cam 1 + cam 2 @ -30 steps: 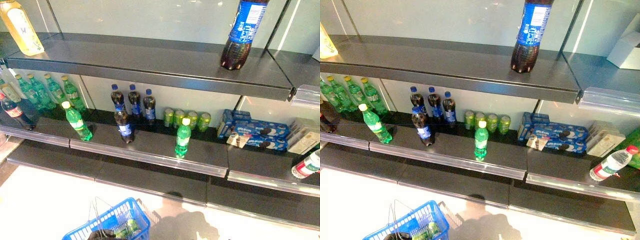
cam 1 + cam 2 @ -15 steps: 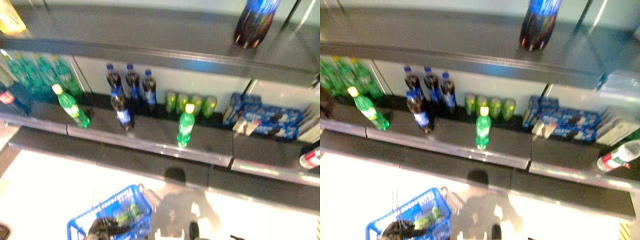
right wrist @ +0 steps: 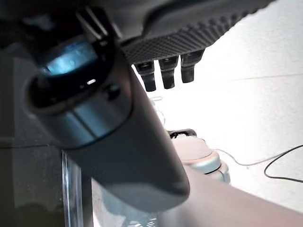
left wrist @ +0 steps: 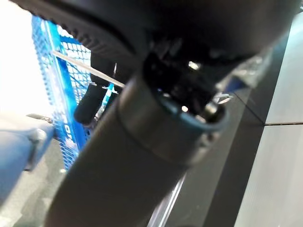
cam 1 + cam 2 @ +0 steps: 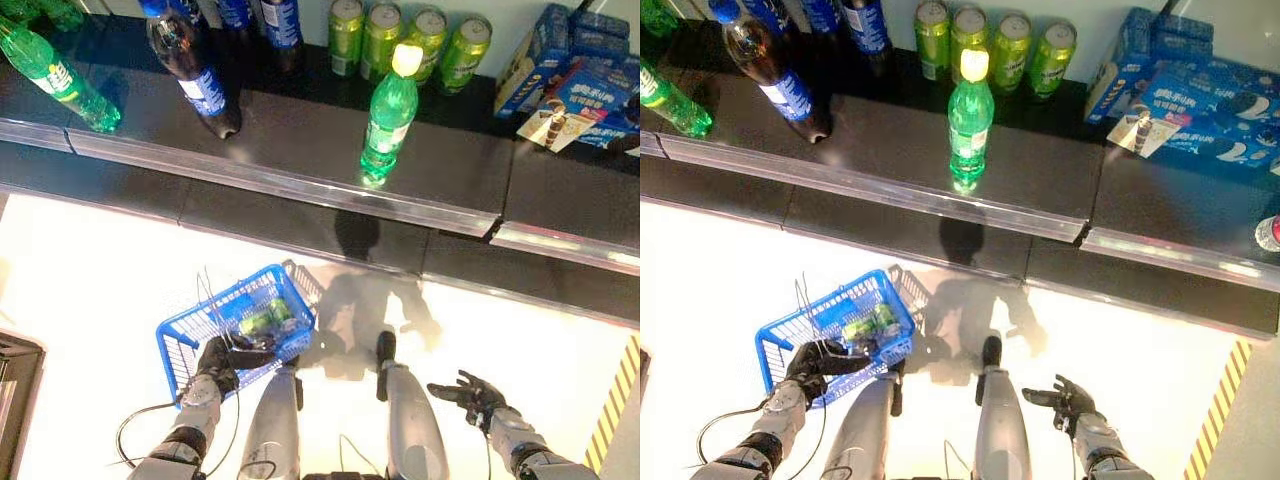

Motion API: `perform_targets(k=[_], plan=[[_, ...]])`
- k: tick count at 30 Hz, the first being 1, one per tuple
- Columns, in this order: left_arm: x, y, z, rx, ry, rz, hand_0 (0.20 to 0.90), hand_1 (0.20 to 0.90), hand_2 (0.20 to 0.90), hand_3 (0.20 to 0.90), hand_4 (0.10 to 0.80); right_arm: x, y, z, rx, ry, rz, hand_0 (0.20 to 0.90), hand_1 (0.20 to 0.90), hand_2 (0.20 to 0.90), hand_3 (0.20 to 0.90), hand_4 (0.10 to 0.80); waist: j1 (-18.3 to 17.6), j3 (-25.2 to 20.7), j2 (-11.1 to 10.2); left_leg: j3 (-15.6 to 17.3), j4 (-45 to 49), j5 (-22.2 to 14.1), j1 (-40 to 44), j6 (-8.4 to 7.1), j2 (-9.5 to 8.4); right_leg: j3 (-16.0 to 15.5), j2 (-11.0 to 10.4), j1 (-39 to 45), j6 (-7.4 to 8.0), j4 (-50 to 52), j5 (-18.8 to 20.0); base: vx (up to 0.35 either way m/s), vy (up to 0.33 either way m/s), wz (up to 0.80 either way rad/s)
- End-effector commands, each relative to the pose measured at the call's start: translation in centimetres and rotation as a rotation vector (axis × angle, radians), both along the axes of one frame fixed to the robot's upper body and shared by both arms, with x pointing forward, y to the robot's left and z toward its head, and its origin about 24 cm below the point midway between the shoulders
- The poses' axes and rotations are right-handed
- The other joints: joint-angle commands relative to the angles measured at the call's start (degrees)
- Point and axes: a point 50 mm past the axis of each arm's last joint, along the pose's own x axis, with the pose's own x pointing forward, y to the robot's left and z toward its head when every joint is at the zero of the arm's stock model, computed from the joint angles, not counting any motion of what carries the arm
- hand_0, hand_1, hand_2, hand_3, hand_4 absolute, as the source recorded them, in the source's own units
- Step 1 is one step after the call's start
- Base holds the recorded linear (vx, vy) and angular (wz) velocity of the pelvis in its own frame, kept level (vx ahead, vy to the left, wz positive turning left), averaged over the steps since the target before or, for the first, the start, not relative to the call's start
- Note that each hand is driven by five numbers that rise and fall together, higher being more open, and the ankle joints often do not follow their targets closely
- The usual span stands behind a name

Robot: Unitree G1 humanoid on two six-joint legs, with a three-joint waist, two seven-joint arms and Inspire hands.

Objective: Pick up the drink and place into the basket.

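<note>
A blue mesh basket (image 5: 214,298) hangs low at my left with green cans (image 5: 266,319) lying in it. My left hand (image 5: 218,362) is shut on its wire handle (image 4: 85,69); the dark fingers (image 4: 91,102) curl by the blue mesh. My right hand (image 5: 476,392) is held low at the right, open and empty, its fingers (image 3: 165,73) straight. On the shelf ahead, a green bottle (image 5: 388,112) with a yellow cap stands alone near the front edge. Left of it a cola bottle (image 5: 190,70) stands, and green cans (image 5: 405,35) line the back.
Another green bottle (image 5: 55,75) is at the shelf's far left. Blue biscuit boxes (image 5: 580,80) fill the right section. A lower dark shelf (image 5: 300,225) juts out towards me. Yellow-black tape (image 5: 615,400) marks the floor at the right.
The camera has tilted down: the top shelf has left the view, and the floor, the basket and both hands now show. The shelf's things have not moved.
</note>
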Motion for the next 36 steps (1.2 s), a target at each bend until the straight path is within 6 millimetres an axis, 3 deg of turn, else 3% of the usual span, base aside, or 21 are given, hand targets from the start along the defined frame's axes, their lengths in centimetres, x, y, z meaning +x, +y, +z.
perform_targets(k=[1,6,11,13,17,22,36], plan=[[-2.0,2.8,0.2,0.054,-0.038,0.066,0.300,0.300,0.300,0.200,0.100,-0.8,-1.4,0.4,-0.059,-0.055,-0.042,0.900,0.900,0.900,0.900,0.800,0.9,-2.1,-0.3,-5.3,6.9,-0.7,-6.2,2.85,-0.56,-0.3,-3.0,-1.9,0.44,1.5,3.1,-0.014,-0.019,0.06],[-1.6,2.5,0.5,0.053,-0.052,0.055,0.300,0.300,0.300,0.200,0.100,1.2,-0.9,1.8,-0.071,-0.187,-0.009,0.900,0.900,0.900,0.900,0.800,0.7,-1.3,0.1,-5.9,7.6,-0.7,-7.3,3.18,-1.27,0.4,-2.3,-3.3,0.40,2.9,2.9,-0.002,-0.006,0.03],[-1.8,2.6,0.5,0.062,-0.059,0.071,0.300,0.300,0.300,0.200,0.100,5.6,1.8,6.1,-0.084,-0.495,0.122,0.900,0.900,0.900,0.900,0.800,0.2,-0.6,0.0,-5.9,7.5,-0.5,-7.1,3.36,-2.04,0.1,-2.0,-3.3,0.42,2.6,3.3,0.000,0.000,0.00],[-1.9,2.6,0.5,0.063,-0.060,0.072,0.300,0.300,0.300,0.200,0.100,5.8,1.9,6.2,-0.083,-0.508,0.128,0.900,0.900,0.900,0.900,0.800,0.1,-0.8,-0.1,-6.0,7.1,-0.1,-7.1,3.37,-2.11,0.0,-2.0,-3.3,0.40,2.2,3.7,0.000,0.000,0.00],[-2.1,2.7,0.7,0.061,-0.080,0.094,0.300,0.300,0.300,0.200,0.100,7.7,5.1,10.5,-0.103,-0.742,0.275,0.900,0.900,0.900,0.900,0.800,-0.2,-0.4,-0.6,-5.6,7.7,-0.5,-6.9,3.46,-2.34,-0.4,-2.4,-2.6,0.43,2.0,3.6,-0.011,-0.006,0.01],[-2.3,2.7,0.7,0.063,-0.087,0.093,0.300,0.300,0.300,0.200,0.100,8.0,7.7,14.0,-0.155,-0.917,0.411,0.900,0.900,0.900,0.900,0.800,-0.5,-0.4,-1.2,-5.4,7.9,-0.5,-6.7,3.56,-2.27,-0.9,-2.7,-2.1,0.58,1.9,3.5,-0.016,-0.018,0.02],[-2.4,2.2,0.6,0.052,-0.118,0.112,0.300,0.300,0.300,0.200,0.100,6.8,11.3,18.3,-0.248,-1.112,0.713,0.900,0.900,0.900,0.900,0.800,-1.2,0.5,-1.8,-5.6,6.3,0.6,-5.5,3.18,-2.14,-1.5,-2.9,0.4,0.45,-1.0,3.7,-0.004,0.003,0.01]])
